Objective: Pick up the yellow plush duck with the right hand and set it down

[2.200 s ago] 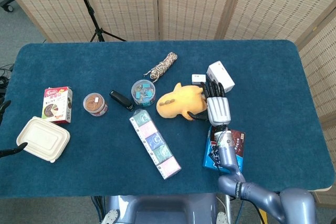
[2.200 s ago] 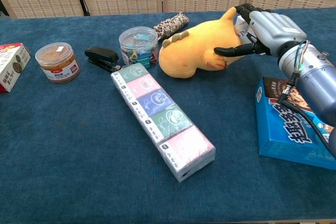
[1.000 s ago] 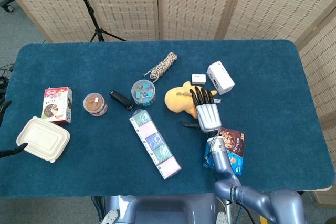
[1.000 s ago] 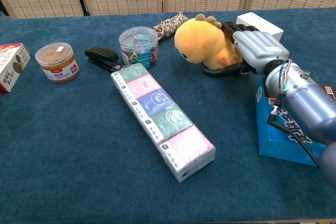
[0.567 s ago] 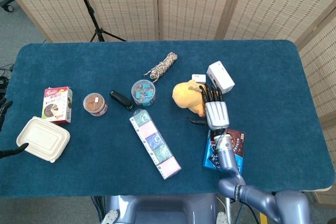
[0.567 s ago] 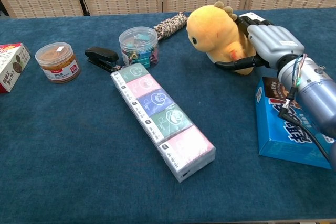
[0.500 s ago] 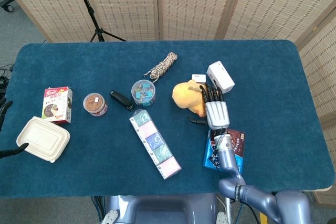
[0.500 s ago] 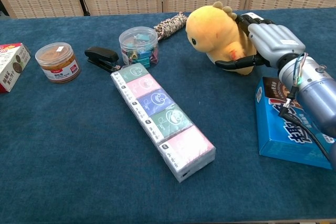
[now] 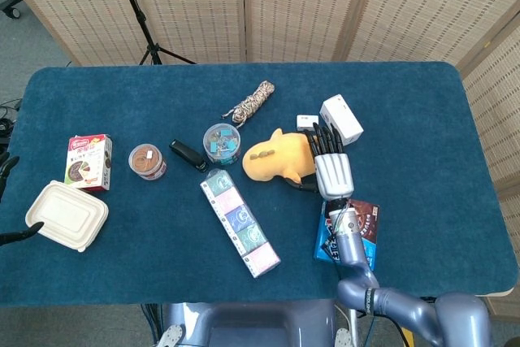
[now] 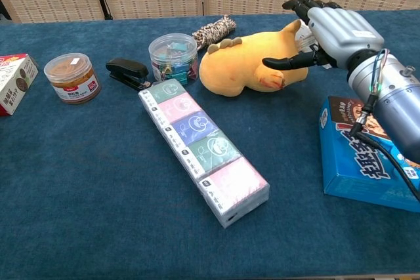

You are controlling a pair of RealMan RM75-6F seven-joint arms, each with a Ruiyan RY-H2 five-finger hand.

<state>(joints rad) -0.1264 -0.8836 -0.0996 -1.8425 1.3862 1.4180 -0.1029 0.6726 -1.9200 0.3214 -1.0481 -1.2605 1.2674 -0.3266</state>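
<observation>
Duck (image 10: 246,67) lying on its side on the counter (image 9: 422,127), head toward the clip jar (image 10: 172,56), tail end toward the right robot hand (image 10: 331,27). Flanked by the jar and a rope bundle (image 10: 214,31) on one side, a white box (image 9: 341,119) on the other, with the long pastel pack (image 10: 203,149) just in front. Resting fully on the cloth, by the look of both views, not lifted.

Right robot hand at the tail end, fingers (image 10: 298,3) straight and raised past it, thumb reaching across the plush's side. Opened out and gripping nothing, as far as the chest view shows; touching the plush at the thumb tip or just clear of it, hard to say. Wrist above the blue snack box (image 10: 361,159).

Left robot hand barely visible at the far left edge of the head view, near the takeout box (image 9: 67,215); open or closed impossible to tell.

Judged from the lie of things: set-down apparently done, with only drawing the hand clear remaining. Not readable as a reach before the grasp, since the earlier views show the hand already around the duck.
</observation>
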